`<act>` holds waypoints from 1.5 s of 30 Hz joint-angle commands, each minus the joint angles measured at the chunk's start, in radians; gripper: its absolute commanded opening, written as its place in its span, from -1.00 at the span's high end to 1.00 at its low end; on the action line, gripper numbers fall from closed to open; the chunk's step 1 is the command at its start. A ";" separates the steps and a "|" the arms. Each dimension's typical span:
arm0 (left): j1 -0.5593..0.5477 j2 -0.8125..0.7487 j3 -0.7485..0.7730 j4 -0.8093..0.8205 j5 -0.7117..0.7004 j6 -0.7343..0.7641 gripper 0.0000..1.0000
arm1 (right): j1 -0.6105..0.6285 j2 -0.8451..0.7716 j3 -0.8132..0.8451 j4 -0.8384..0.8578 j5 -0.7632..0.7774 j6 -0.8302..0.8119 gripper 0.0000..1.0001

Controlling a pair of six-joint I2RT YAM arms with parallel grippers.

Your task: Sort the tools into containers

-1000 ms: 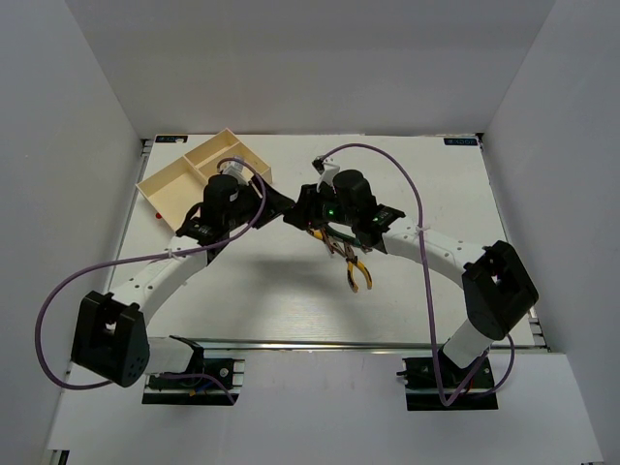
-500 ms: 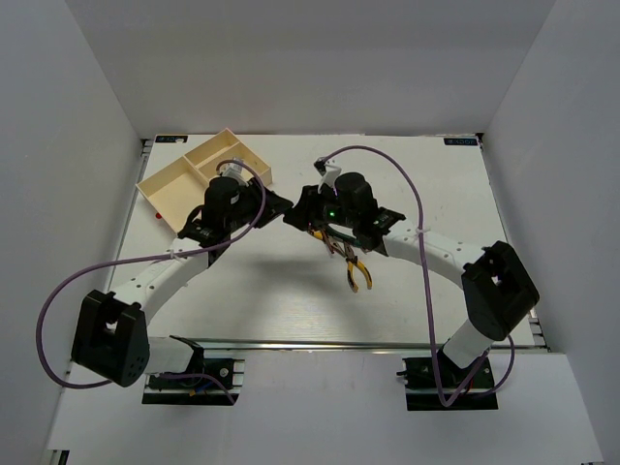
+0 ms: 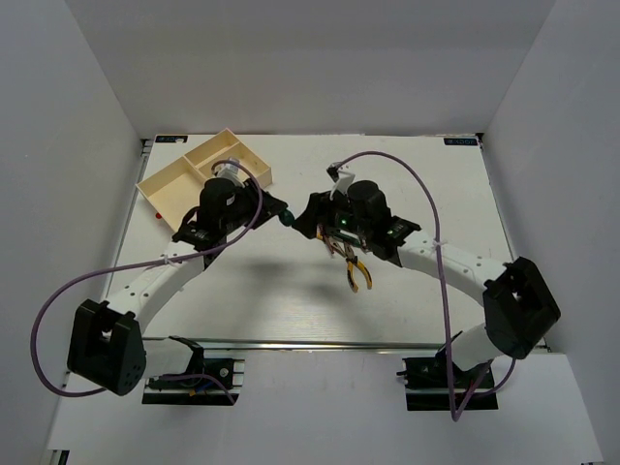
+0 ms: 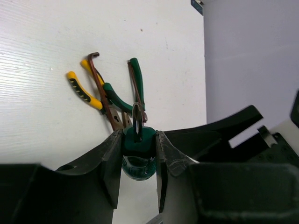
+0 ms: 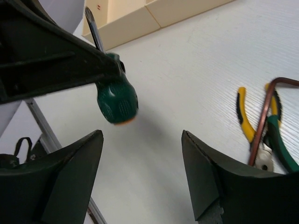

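Screwdriver, green handle — now pinched in my left jaws above the tabletop, near the tray; right jaws have backed off, spread wide. Handover looks done — tray next.

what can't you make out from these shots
- Top view: the right arm covers most of the tool pile; some yellow and brown handles show.
- Top view: the left arm hides part of the tray; the right wrist view cuts it off at the top edge.
- Top view: the small red thing beside the tray is too small to identify.
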 commanded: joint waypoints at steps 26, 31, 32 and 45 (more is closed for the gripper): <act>0.180 0.461 0.717 -0.367 -0.417 0.845 1.00 | -0.077 -0.695 -0.509 -0.298 0.393 -0.210 -0.76; 0.219 0.602 0.815 -0.300 -0.483 1.043 1.00 | -0.074 -0.700 -0.537 -0.300 0.386 -0.187 -0.76; 0.232 0.623 0.844 -0.289 -0.490 1.063 1.00 | -0.075 -0.698 -0.541 -0.297 0.386 -0.184 -0.76; 0.320 0.914 1.064 -0.130 -0.539 1.301 1.00 | -0.075 -0.720 -0.606 -0.303 0.379 -0.164 -0.76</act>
